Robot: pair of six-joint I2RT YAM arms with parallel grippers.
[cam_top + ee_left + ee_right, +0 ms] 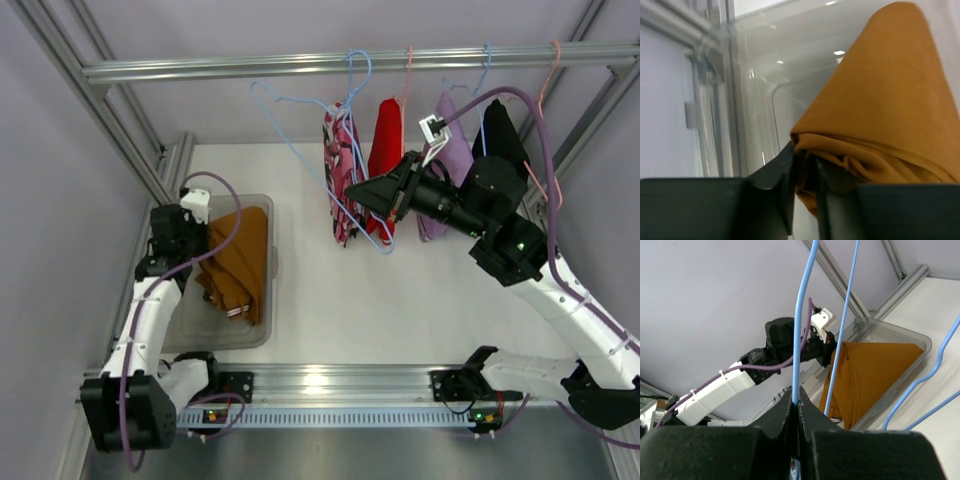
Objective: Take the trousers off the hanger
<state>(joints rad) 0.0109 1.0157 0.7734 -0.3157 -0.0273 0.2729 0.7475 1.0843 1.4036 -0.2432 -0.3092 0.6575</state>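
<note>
Noted: left pincer [802, 162] closed on trousers [880, 100] inside bin [230, 332]; right pincer [795, 402] clamped on bare hanger [799, 340]. Recommend opening the left pincer low so cloth settles inside.

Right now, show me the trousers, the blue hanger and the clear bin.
trousers [245, 260], top external view, middle of the folded cloth.
hanger [797, 375], right wrist view, on its upright wire.
clear bin [215, 335], top external view, bare near end.
</note>
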